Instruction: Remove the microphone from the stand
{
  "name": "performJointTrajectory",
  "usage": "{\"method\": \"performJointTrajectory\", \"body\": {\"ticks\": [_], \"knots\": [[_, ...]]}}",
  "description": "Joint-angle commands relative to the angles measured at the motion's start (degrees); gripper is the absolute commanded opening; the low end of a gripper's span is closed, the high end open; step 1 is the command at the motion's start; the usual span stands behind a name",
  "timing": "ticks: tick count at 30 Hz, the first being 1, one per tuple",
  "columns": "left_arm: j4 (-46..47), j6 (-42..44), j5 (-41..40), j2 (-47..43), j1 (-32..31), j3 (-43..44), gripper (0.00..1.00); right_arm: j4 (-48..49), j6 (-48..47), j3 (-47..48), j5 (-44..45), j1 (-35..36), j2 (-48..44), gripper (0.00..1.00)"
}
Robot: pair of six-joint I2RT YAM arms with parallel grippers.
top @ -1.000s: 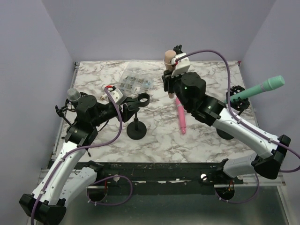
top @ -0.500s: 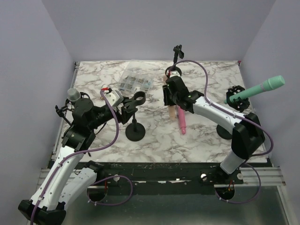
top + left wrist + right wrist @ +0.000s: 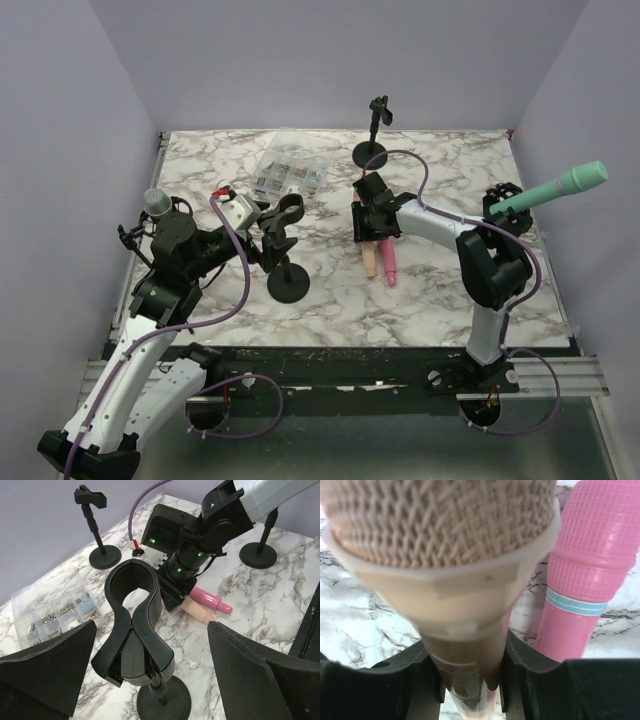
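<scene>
The beige microphone (image 3: 445,555) sits between the fingers of my right gripper (image 3: 470,680), which is shut on its handle. In the top view that gripper (image 3: 372,222) is low over the marble table, and the beige microphone (image 3: 369,262) lies alongside a pink microphone (image 3: 389,266). The empty black stand (image 3: 288,283) is left of centre, its clip (image 3: 132,625) tilted. My left gripper (image 3: 150,670) is open, its fingers (image 3: 45,665) wide on either side of the clip and apart from it.
A second empty stand (image 3: 375,112) is at the back. A green microphone (image 3: 555,187) rests in a stand at the right edge. A grey microphone (image 3: 155,200) is at the far left. A clear parts box (image 3: 288,175) lies at the back left.
My right arm swung down from the back with the beige microphone and laid it beside the pink one. My left gripper opened off the stand's clip.
</scene>
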Motion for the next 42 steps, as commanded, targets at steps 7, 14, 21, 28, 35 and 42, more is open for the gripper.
{"method": "performJointTrajectory", "body": {"ticks": [7,14,21,28,35,42], "knots": [[-12.09,-7.3,-10.7,-1.99,-0.34,11.53,0.98,0.63,0.9,0.84,0.09,0.23,2.4,0.42],[-23.65,-14.3,-7.49,2.88,-0.37,22.49,0.94,2.33,-0.75,-0.6,-0.41,0.19,0.16,0.68],[-23.98,-17.51,-8.53,9.14,-0.4,27.37,0.73,3.14,-2.59,-0.92,-4.3,0.27,-3.29,0.73],[-21.54,-16.38,-8.72,15.18,-0.4,27.82,0.5,3.48,-4.67,-2.98,-5.81,0.36,-11.76,0.73],[-19.21,-14.98,-10.06,16.19,-0.48,22.9,0.34,3.33,-5.32,-3.45,-6.61,0.36,-19.24,0.73],[-19.21,-14.25,-14.76,15.46,-2.46,13.66,0.27,5.61,-5.07,-4.9,-9.42,0.36,-23.56,0.74]]}}
